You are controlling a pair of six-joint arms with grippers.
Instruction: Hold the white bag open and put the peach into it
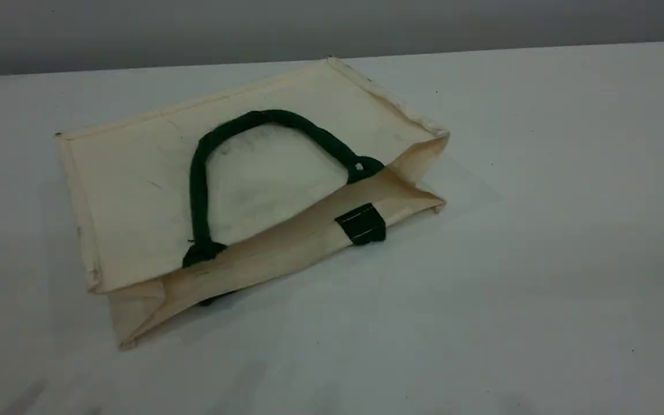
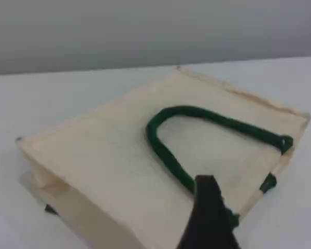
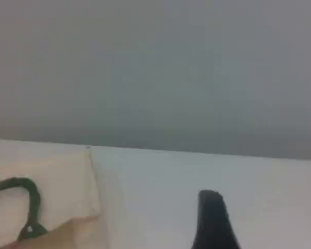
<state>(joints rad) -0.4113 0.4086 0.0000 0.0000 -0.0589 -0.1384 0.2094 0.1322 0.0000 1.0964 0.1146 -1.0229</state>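
The nearest strip of the table (image 1: pixel 539 288) is bare from side to side, and so is the wide stretch to the right, which leaves open room around those sides. The white bag (image 1: pixel 136 190) lies flat on its side, left of the middle, with its mouth turned toward the near right. The mouth's two edges stand slightly apart. The lower edge rests on the table and the upper edge sits just above it, so a strip of the inner face shows with a green tab (image 1: pixel 362 223) sewn on it. At the near left corner the side fold is pressed down, and a dark bit of the lower handle peeks out beneath it. The green rope handle (image 1: pixel 251 118) of the upper side is folded back, lying in an arch on the cloth. The bag's closed bottom edge runs along the far left, near the table's far edge, with a grey wall (image 1: pixel 309 29) behind.

Neither arm shows in the scene view. The left gripper (image 2: pixel 210 218) hangs above the bag near its mouth, tilted down at the handle, its jaws closed and holding nothing. The right gripper (image 3: pixel 212 218) is over bare table just beside the bag's right edge, looking level toward the wall. Only one fingertip shows, so I cannot tell how its jaws stand.
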